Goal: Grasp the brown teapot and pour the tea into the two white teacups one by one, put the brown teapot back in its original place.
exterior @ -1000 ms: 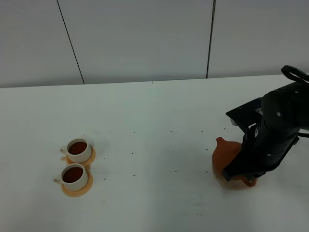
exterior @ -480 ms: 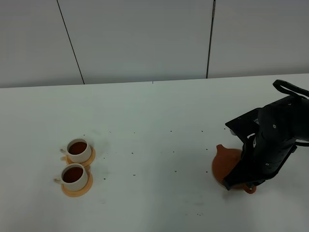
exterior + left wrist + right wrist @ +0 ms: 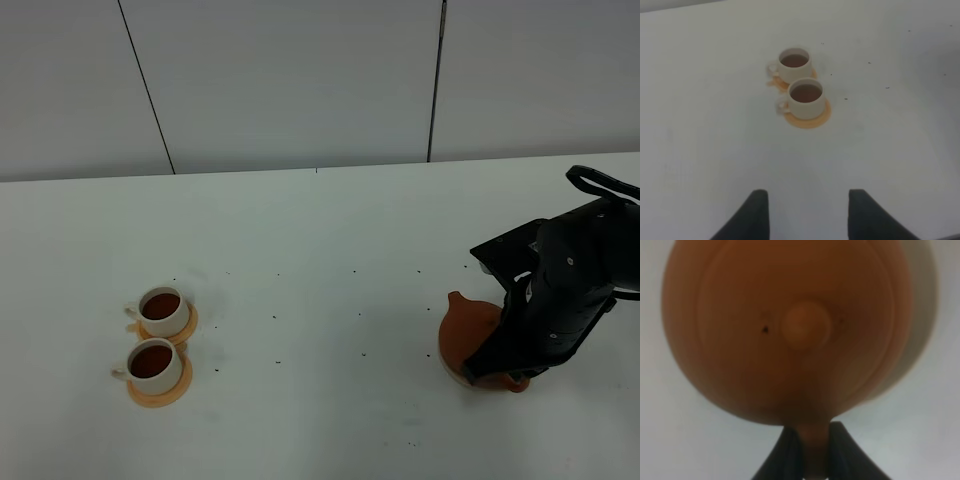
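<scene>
The brown teapot [image 3: 468, 330] stands upright at the right of the table, spout toward the left. In the right wrist view its lid knob [image 3: 806, 326] is centred, and the beige disc [image 3: 923, 335] of the original place shows from under one side. My right gripper [image 3: 815, 456] is shut on the teapot's loop handle [image 3: 815, 442]; the dark arm [image 3: 560, 290] hides the handle side from above. Two white teacups [image 3: 163, 309] [image 3: 155, 363] hold dark tea on orange coasters at the left. My left gripper [image 3: 807, 215] hangs open, well short of the cups [image 3: 806, 96].
The white tabletop [image 3: 330, 260] carries small dark specks between cups and teapot. A grey panelled wall [image 3: 300, 80] runs behind the table's far edge. The right arm's cable [image 3: 600, 182] loops near the right border.
The right arm has come down and slightly forward with the teapot, which now sits lower, over the disc. Cups and left gripper have not moved.
</scene>
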Available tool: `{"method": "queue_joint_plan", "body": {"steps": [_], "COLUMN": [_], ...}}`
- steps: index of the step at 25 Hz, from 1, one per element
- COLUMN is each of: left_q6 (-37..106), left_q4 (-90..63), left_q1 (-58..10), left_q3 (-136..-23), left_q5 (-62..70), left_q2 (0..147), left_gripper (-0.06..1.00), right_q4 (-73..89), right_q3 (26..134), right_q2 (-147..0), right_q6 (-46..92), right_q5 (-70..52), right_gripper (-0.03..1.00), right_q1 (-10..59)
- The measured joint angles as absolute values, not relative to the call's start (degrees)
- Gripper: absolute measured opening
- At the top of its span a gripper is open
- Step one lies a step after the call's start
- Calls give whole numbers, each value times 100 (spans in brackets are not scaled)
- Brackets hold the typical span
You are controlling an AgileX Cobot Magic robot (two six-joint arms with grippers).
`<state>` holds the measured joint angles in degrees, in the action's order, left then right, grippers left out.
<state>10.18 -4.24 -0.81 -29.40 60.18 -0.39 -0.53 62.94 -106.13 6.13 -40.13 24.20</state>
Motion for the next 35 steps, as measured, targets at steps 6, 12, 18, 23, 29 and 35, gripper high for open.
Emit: {"method": "queue_joint_plan", "body": {"steps": [6,12,18,23,29,35], "left_q6": [1018,1018,1018,1018,1018,1018], "left_q4": [-424,-424,-424,-424,-424,-424], "left_q1": [-81,-81,-81,-81,-81,-81], "left_q3": [-2940,-2940,-2940,-2940,-2940,-2940], "left_q5": [6018,6018,6018,6018,6018,6018], "left_q2": [-39,-39,-39,-39,-39,-39], "left_gripper": [43,43,43,43,43,43], "right_q4": [-237,-461,-525,-525,-530,-496], "right_q3": [6294,6294,6294,6294,6294,6056], "right_q2": [-10620,-10620,-10541,-10001,-9123,-8097], "right_q6": [174,-76,-157,-291,-422,-452], "right_q5": [-3981,-4059,-4484,-5299,-6522,-6895], "right_gripper": [9,21,44,49,48,47], "right_q1": [2403,2394,2382,2382,2382,2382]}}
